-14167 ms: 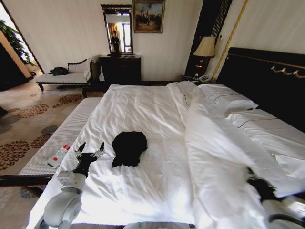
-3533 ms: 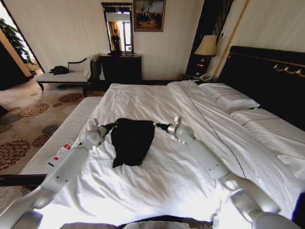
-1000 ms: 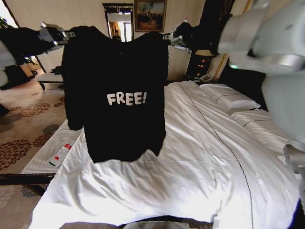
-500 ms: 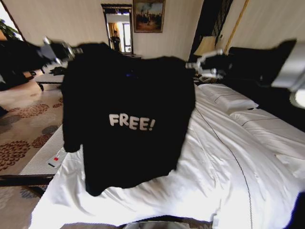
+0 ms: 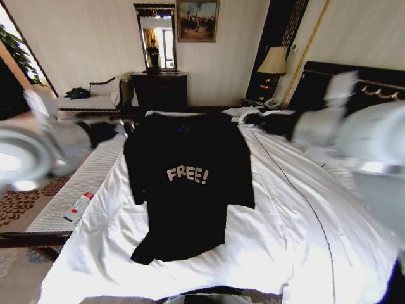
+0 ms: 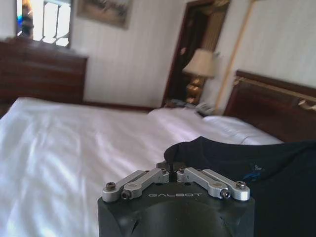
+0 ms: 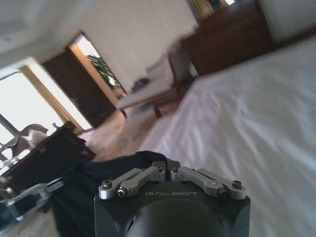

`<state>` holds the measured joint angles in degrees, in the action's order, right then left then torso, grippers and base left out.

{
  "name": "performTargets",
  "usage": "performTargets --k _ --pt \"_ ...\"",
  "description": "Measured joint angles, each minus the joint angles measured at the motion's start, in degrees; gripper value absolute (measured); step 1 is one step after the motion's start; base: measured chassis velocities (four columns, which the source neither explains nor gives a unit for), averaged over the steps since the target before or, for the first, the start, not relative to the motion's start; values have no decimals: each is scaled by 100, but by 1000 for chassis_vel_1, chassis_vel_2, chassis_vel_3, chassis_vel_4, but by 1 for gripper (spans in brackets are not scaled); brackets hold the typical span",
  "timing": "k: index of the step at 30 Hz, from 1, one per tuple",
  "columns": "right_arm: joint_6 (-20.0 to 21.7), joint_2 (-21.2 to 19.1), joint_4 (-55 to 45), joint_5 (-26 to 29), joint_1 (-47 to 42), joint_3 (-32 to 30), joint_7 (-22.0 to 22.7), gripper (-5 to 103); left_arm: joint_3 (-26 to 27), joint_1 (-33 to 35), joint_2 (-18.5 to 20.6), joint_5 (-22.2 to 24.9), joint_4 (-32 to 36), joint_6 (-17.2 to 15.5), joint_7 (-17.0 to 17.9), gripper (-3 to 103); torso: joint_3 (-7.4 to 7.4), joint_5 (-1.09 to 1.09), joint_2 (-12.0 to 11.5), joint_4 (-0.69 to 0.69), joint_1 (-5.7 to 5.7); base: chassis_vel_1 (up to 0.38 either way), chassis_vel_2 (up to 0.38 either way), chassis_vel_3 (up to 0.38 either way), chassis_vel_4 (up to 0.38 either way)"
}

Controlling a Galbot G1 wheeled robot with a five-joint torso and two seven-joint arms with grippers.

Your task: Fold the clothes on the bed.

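Both my grippers pinch the black T-shirt by its shoulders, spread over the bed.

My left gripper (image 6: 171,174) is clamped on one shoulder, my right gripper (image 7: 168,168) on the other. The T-shirt (image 5: 186,183) runs collar toward the far dresser (image 5: 159,90), hem nearest me, "FREE!" upright, lying over the bed (image 5: 291,215). A bottle (image 5: 77,206) rests on the bench (image 5: 82,183) alongside; the headboard (image 6: 276,106) shows from my left wrist.

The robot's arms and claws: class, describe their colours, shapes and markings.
Both arms have rounded pale grey-white shells with black sections. The left claw and right claw each have a black rounded housing lettered GALBOT and silver metal linkage bars with bolts.
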<state>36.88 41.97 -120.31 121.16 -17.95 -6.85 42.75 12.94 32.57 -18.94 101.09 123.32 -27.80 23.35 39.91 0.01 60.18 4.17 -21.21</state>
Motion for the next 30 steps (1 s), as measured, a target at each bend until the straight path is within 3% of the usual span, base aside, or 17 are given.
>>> performTargets --k 4,7,10,12,14,21,26,29,30 --pt "71 455 717 -993 -634 334 -464 0 -296 454 -682 -802 -535 -61 -71 2 0 -1 0 5 -1 0 0 0 0" --pt "71 619 969 -1297 -762 438 -608 0 -384 589 -914 -1096 -753 -65 -137 2 -1 0 0 2 0 0 0 0 0" --pt "42 883 1425 -1826 -1012 486 -924 0 -722 614 -1554 -1775 -1227 -10 -180 2 -1 -3 0 2 1 0 0 0 0" --pt "37 915 1481 -1891 -1042 486 -959 0 -787 611 -1654 -1890 -1296 21 -178 2 -1 -3 0 4 1 0 0 0 0" --pt "-11 1067 1831 -2288 -1164 512 -1200 0 -1009 684 -1999 -2315 -1530 134 -186 2 -1 0 0 5 0 0 0 0 0" --pt "-111 1218 2381 -2828 -1251 506 -1524 0 -1177 702 -2372 -2618 -1932 202 -201 2 -1 -1 0 2 2 0 0 0 0" --pt "-128 1393 2652 -3157 -1134 430 -1601 0 -1422 274 -2720 -2716 -2454 231 -218 2 -2 0 0 4 2 0 0 0 0" --pt "-227 1697 3247 -3552 -773 523 -1694 0 -1711 -364 -3230 -2914 -3286 232 -290 2 -1 0 1 3 1 0 0 0 0" --pt "-227 1697 3247 -3552 -773 523 -1694 0 -1711 -364 -3230 -2914 -3286 232 -290 2 -1 0 1 3 1 0 0 0 0"
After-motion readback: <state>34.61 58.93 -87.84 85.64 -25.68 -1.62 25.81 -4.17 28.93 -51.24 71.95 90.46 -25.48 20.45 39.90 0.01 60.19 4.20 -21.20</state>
